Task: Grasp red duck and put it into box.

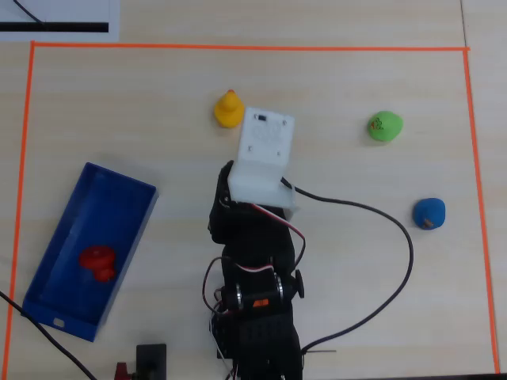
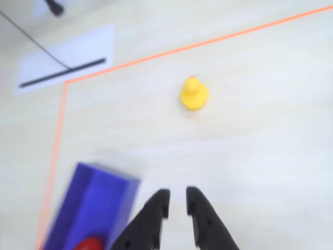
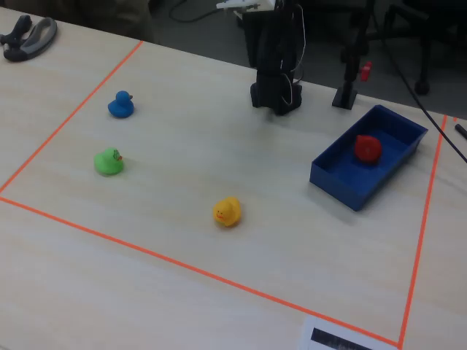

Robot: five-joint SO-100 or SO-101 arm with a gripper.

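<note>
The red duck (image 1: 97,262) lies inside the blue box (image 1: 119,178) at the left of the overhead view. In the fixed view the duck (image 3: 367,148) sits in the box (image 3: 343,184) at the right. In the wrist view the red duck (image 2: 88,244) shows at the bottom edge, inside the blurred box (image 2: 104,208). My gripper (image 2: 177,197) is empty, its black fingers a narrow gap apart, above bare table to the right of the box. In the overhead view the white wrist mount (image 1: 263,158) hides it.
A yellow duck (image 1: 229,109) stands ahead of the gripper, also in the wrist view (image 2: 194,95). A green duck (image 1: 385,126) and a blue duck (image 1: 428,213) are at the right. Orange tape (image 1: 238,47) frames the work area. A black cable (image 1: 380,218) loops right of the arm.
</note>
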